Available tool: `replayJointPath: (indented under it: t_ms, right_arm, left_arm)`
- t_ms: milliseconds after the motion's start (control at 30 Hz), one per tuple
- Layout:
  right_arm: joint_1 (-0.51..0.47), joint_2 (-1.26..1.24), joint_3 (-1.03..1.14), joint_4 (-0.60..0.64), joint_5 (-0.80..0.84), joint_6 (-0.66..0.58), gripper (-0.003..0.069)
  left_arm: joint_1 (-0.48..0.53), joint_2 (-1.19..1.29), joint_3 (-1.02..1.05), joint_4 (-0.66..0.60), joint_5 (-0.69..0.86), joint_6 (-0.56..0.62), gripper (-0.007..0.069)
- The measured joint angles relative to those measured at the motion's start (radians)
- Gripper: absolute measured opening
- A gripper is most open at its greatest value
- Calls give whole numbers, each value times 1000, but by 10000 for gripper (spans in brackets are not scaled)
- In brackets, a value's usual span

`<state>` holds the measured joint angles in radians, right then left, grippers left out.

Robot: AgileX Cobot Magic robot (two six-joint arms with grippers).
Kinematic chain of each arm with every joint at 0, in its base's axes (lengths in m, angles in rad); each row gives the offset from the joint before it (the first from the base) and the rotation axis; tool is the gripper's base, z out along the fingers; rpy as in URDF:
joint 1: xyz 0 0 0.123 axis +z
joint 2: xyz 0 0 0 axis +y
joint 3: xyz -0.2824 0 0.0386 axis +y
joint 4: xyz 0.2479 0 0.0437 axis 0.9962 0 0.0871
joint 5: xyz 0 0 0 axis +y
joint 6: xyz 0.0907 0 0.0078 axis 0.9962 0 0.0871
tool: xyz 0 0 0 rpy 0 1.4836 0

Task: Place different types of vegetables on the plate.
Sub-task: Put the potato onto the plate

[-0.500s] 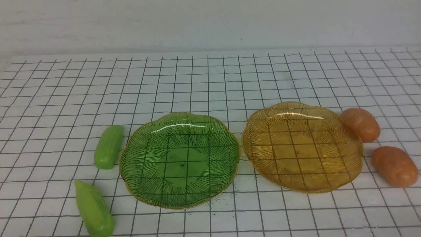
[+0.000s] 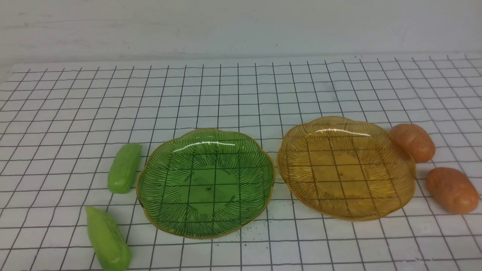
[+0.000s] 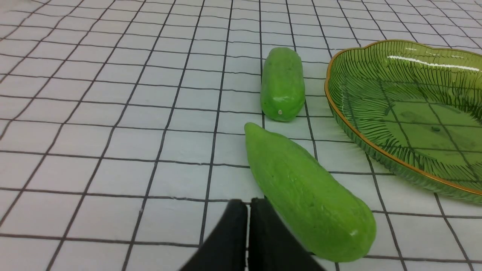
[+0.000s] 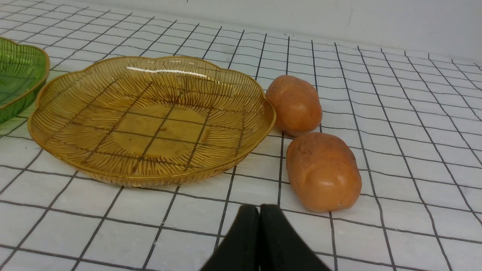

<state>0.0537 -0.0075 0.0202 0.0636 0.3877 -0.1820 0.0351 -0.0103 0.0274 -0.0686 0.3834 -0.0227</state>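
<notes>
nothing picked yet: green plate (image 2: 205, 184), amber plate (image 2: 346, 169) bare. left claw (image 3: 248, 205) clenched, empty, beside near cucumber (image 3: 305, 195); right claw (image 4: 259, 210) same, beside near potato (image 4: 323, 171). next, i'd guess: open claws, grab one.

I have the green scalloped glass plate (image 2: 205, 183) left of the amber scalloped glass plate (image 2: 346, 167), rims close. Two light-green oblong toy cucumbers (image 2: 124, 168) (image 2: 108, 239) lie left of both plates, two orange-brown egg-shaped toy potatoes (image 2: 412, 142) (image 2: 452, 190) right of them.

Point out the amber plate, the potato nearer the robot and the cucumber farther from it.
amber plate (image 2: 344, 169), front view, bare centre of the dish.
nearer potato (image 2: 452, 190), front view, middle of its body.
farther cucumber (image 2: 124, 168), front view, middle of its body.
</notes>
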Motion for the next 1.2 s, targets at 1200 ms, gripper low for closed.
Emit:
replayJointPath:
  t_ms: [1200]
  right_arm:
    - [0, 0, 4, -34, -30, -10, -15]
  left_arm:
    - [0, 0, 0, 0, 0, 0, -8]
